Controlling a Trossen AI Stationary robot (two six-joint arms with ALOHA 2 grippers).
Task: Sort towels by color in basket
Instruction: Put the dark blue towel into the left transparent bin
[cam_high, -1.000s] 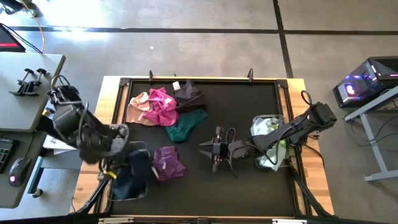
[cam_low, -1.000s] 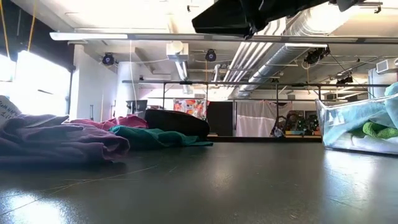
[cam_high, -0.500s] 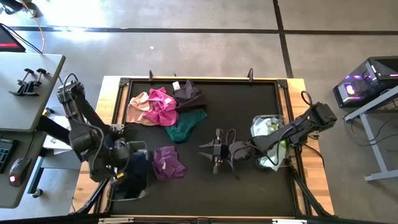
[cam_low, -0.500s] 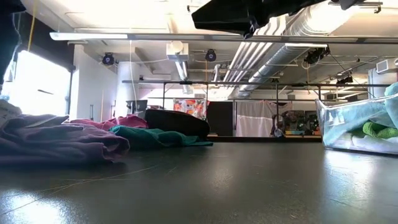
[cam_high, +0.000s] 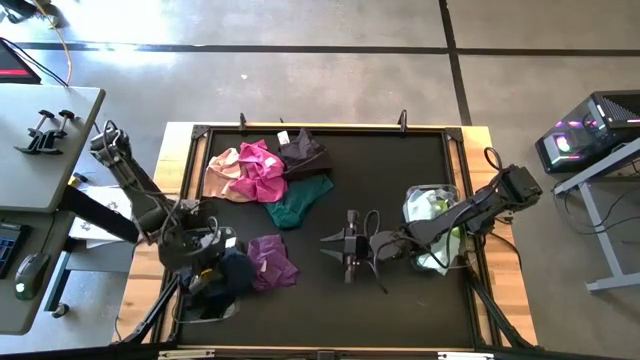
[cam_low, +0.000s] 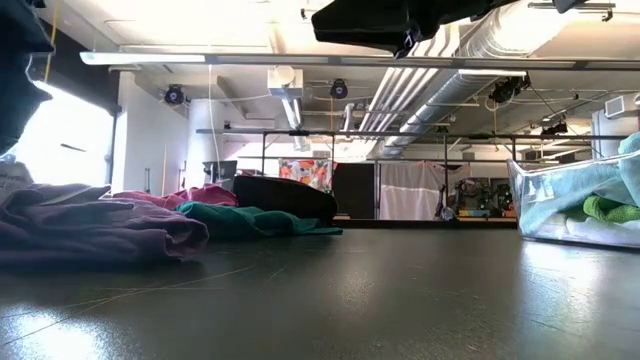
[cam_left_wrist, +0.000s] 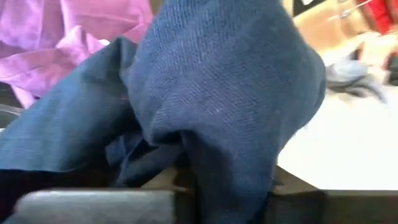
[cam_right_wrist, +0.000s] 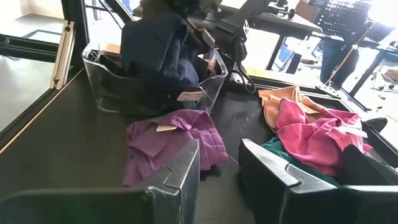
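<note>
My left gripper (cam_high: 212, 268) is down over the clear basket (cam_high: 205, 302) at the table's near left, shut on a navy towel (cam_left_wrist: 217, 93) that bulges above the basket's rim (cam_right_wrist: 155, 43). A purple towel (cam_high: 270, 262) lies flat on the mat just right of that basket. Pink (cam_high: 225, 172), magenta (cam_high: 260, 170), black (cam_high: 303, 150) and teal-green (cam_high: 300, 203) towels lie heaped at the far left. My right gripper (cam_high: 333, 243) hovers open over the middle of the mat with nothing between its fingers (cam_right_wrist: 186, 174). My left gripper has a bunched fold of the navy towel (cam_left_wrist: 224, 168) between its two fingers, several layers thick. It comes slanting down from the table's left side. The towel hangs slack in front of the fingers, and its lower part reaches down into the clear basket (cam_right_wrist: 155, 87).
A second clear basket (cam_high: 450, 200) at the right holds white and lime towels (cam_high: 430, 215) beside my right arm. The mat between the purple towel and that basket is bare. A wooden border frames the mat (cam_high: 480, 160).
My left arm has lifted the navy towel up and to the right at the near-left basket, and its wrist has rolled. The towel now bulges over the basket's right rim, next to the purple towel.
</note>
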